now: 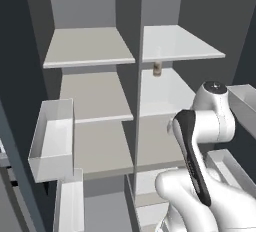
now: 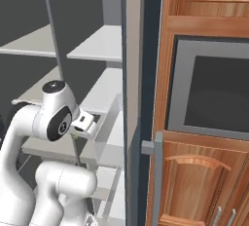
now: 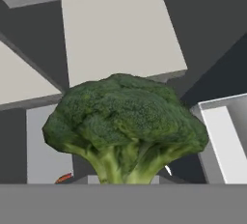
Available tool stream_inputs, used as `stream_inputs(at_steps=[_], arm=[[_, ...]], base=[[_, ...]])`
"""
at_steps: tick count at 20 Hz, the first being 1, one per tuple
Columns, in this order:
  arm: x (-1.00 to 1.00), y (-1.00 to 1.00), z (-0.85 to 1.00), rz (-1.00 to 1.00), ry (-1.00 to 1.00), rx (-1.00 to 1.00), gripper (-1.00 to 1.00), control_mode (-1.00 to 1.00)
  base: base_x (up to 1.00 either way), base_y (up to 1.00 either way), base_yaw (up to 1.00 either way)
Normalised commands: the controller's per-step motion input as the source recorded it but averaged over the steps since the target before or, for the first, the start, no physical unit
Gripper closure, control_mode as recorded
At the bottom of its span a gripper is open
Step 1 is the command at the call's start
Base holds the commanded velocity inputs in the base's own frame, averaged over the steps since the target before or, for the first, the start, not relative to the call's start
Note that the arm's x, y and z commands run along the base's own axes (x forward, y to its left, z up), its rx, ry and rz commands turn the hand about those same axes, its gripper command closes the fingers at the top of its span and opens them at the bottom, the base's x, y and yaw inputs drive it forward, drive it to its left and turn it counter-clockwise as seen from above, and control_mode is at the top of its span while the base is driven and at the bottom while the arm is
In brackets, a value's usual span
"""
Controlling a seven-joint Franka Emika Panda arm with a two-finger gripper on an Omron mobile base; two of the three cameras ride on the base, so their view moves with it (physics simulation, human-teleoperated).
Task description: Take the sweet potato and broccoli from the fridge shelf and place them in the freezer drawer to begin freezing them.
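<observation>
The tall grey open fridge (image 1: 95,101) takes up most of the left base view, its pale flat shelves (image 1: 90,48) stacked in two columns on either side of a centre divider. At three o'clock in the right base view stands a warm brown wooden cabinet wall (image 2: 204,98) with a dark-glassed built-in oven (image 2: 214,93) set into it. The white jointed robot arm (image 1: 210,126) rises from five o'clock in the left base view and from seven o'clock in the right one. White narrow box-shaped door bins (image 1: 50,141) hang at nine o'clock in the left base view.

In the hand view the lumpy dark-green broccoli floret with its paler stem (image 3: 125,126) sits dead centre, close to the camera, its stem running down to six o'clock where the tool would be. The tool itself is hidden behind it; it is closed almost fully, and from how the broccoli hangs right before the camera, it looks gripped by the stem. A small orange-red sliver (image 3: 63,177) at seven o'clock, far below, may be the sweet potato, though it is too small to be sure. A tiny brownish bottle with a pale cap (image 1: 157,69) stands on a right-hand shelf at one o'clock.

As a judgement: the broccoli is off its shelf and in carry, so the task is roughly past midway; lowering it into the freezer drawer and letting go remain.
</observation>
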Motion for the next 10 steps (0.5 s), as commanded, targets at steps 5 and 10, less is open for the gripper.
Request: stream_inputs(at_steps=[5, 10], arm=[[0.00, 0.00, 0.00, 0.00, 0.00, 0.00, 1.00, 1.00], [0.00, 0.00, 0.00, 0.00, 0.00, 0.00, 1.00, 1.00]], base=[[-0.85, 0.14, 0.00], [-0.81, 0.23, 0.00]])
